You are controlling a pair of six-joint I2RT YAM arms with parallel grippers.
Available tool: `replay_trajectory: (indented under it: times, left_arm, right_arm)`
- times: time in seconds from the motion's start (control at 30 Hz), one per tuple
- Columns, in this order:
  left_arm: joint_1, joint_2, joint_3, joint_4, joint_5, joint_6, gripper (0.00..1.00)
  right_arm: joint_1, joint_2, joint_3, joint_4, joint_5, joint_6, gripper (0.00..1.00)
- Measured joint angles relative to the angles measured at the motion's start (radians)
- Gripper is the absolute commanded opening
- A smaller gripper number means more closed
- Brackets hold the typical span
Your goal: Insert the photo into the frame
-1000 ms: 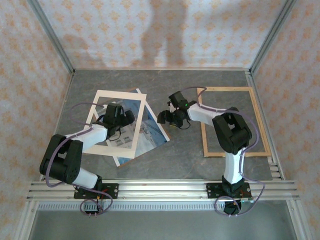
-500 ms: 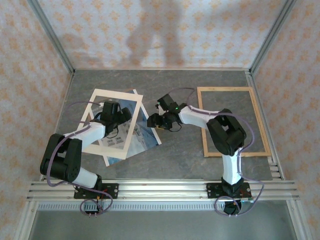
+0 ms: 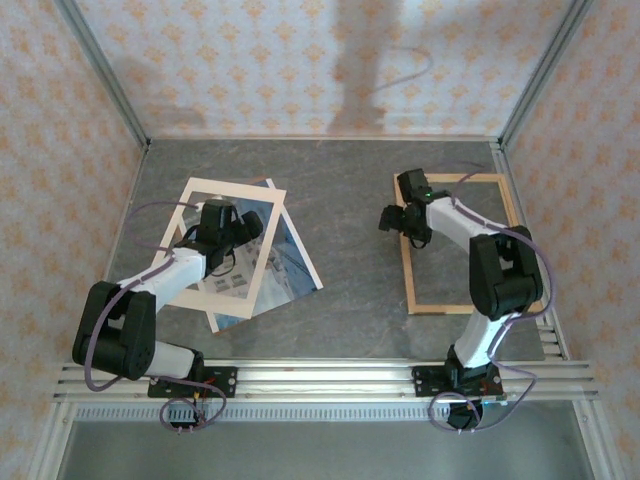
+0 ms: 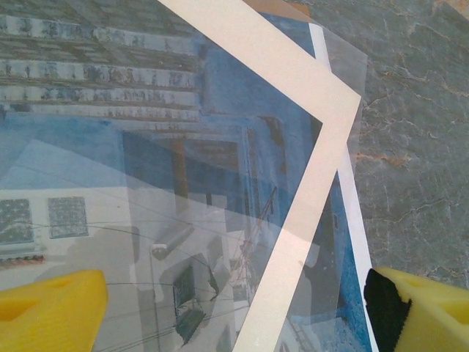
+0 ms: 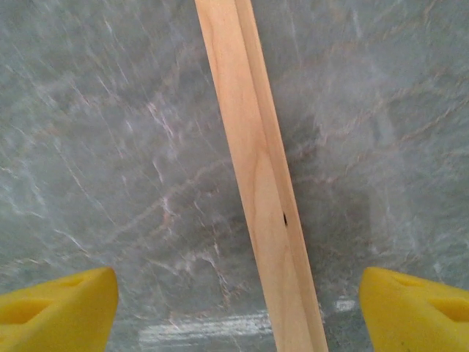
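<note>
Mid table (image 3: 360, 300): bare; I can pass between photo (image 3: 295, 265) and frame (image 3: 432, 310).
Left side: mat board (image 3: 267, 250) overlies photo.

The mat board (image 3: 276, 250) and the left arm (image 3: 180, 270) cover most of the photo (image 3: 298, 268) from above. At the right wrist, the frame (image 5: 256, 183) strip runs off the top and bottom edges, the table (image 5: 110, 147) around it blurred

We see a grey, marble-veined counter (image 3: 350, 300). At centre right of the top view the frame (image 3: 435, 310) lies flat on it, with bare counter showing inside its wooden strips. At centre left the photo (image 3: 298, 268) lies face up and askew, a cream mat board (image 3: 278, 250) overlapping it.
</note>
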Motion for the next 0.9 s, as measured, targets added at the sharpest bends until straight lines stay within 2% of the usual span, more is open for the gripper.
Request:
replay_trajectory:
  times: [0.33, 0.57, 0.77, 0.9]
  left_arm:
    - [0.0, 0.0, -0.002, 0.0, 0.007, 0.0, 0.92]
    - [0.0, 0.0, -0.002, 0.0, 0.007, 0.0, 0.92]
    - [0.0, 0.003, -0.002, 0.0, 0.007, 0.0, 0.92]
    - [0.0, 0.007, -0.002, -0.005, 0.0, 0.017, 0.92]
  right_arm:
    - [0.047, 0.061, 0.003, -0.003, -0.055, -0.023, 0.73]
    - [0.198, 0.12, 0.082, -0.002, -0.137, -0.041, 0.66]
    - [0.327, 0.2, 0.213, -0.007, -0.2, -0.056, 0.66]
    - [0.348, 0.182, 0.232, 0.001, -0.193, -0.062, 0.7]
